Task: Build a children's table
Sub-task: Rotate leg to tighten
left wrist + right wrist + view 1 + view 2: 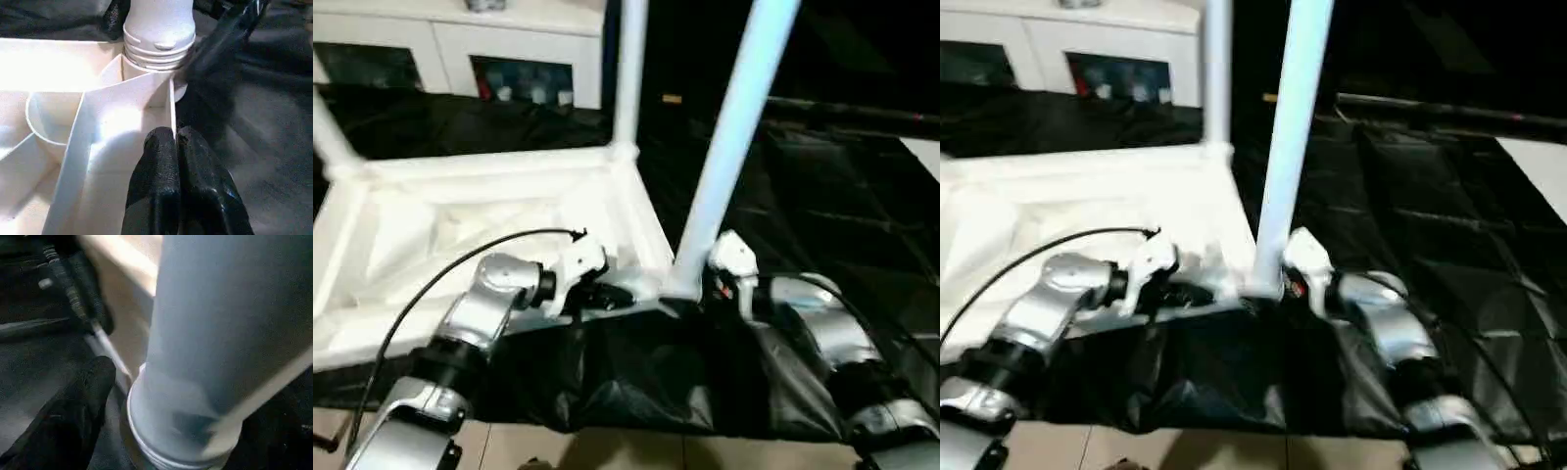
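Note:
The white table top [401, 186] lies upside down, ribs facing up, on a black sheet. Three white legs stand in its corner sockets: one at the near right corner [729, 137], one at the far right [628, 69] and one at the far left [328, 137]. My left gripper [625, 294] is shut on the thin rim wall [172, 105] of the top, just beside the near right leg's ribbed end [159, 34]. My right gripper [697, 286] stands open around that leg's base [195, 421], its one visible finger [78, 411] a small gap away from the tube.
A black sheet [822, 196] covers the floor to the right and under the table top. A white cabinet with glass doors [509, 49] stands at the back. Bare tiled floor [607, 450] runs along the near edge. A black cable [460, 259] loops over my left arm.

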Motion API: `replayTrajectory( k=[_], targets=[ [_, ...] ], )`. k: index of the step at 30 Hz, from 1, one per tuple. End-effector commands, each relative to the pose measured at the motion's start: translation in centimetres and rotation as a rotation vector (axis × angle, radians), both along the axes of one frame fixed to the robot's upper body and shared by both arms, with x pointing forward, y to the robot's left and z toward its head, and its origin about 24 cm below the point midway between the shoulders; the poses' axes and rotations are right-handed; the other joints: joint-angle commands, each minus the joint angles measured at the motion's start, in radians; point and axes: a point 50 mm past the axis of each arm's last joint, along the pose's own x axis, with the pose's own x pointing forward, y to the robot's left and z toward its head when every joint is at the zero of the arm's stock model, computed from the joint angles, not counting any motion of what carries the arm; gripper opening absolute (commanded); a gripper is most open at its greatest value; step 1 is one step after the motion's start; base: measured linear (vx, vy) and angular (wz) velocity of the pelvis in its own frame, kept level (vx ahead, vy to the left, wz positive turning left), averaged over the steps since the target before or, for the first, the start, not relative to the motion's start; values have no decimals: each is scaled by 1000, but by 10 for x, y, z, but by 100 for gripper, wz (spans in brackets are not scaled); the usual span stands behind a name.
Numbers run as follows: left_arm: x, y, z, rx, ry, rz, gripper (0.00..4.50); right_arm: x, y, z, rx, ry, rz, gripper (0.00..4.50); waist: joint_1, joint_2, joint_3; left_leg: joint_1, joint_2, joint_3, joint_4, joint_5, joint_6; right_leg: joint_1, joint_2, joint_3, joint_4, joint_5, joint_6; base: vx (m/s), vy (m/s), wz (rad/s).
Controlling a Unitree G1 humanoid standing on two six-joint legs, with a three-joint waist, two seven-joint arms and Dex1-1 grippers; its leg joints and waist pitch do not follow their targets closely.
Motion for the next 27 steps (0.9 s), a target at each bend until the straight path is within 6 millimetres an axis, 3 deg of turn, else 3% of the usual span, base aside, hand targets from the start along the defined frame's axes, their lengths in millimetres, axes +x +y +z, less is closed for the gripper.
replayTrajectory(
  k=[1, 3, 14, 19, 25, 27],
  targets=[
    [-1, -11, 12, -42, -41, -84, 0, -9, 8, 1, -5, 12, 125, 388, 1, 6, -58, 18, 25, 4, -60, -210, 57, 49, -51, 36, -64, -112, -247, 0, 0, 0],
    [-3, -7, 13, -40, -26, -106, 0, -12, 6, 1, -17, 25, 164, 388, 1, 6, -59, 15, 25, 3, -61, -210, 51, 50, -52, 35, -63, -116, -246, 0, 0, 0],
    [-7, 2, 12, -25, 17, -150, 0, -20, 8, 3, -21, 62, 248, 287, 7, 3, -61, 13, 24, 2, -58, -184, 52, 51, -52, 33, -58, -92, -248, 0, 0, 0],
    [-8, 2, 11, -23, 27, -157, 0, -22, 10, 2, -13, 72, 259, 275, 8, 2, -61, 14, 24, 2, -59, -187, 47, 51, -53, 34, -60, -108, -241, 0, 0, 0],
    [-10, -5, 7, -42, 31, -137, 0, -23, 14, -7, 38, 93, 179, 272, 7, 4, -61, 13, 24, 1, -59, -186, 46, 51, -52, 33, -58, -101, -243, 0, 0, 0],
    [-3, -12, 6, -32, -13, -46, 0, -14, 19, -12, 38, 65, 47, 272, 4, 3, -58, 14, 23, 1, -62, -207, 33, 47, -53, 34, -64, -140, -235, 0, 0, 0]
  ],
)
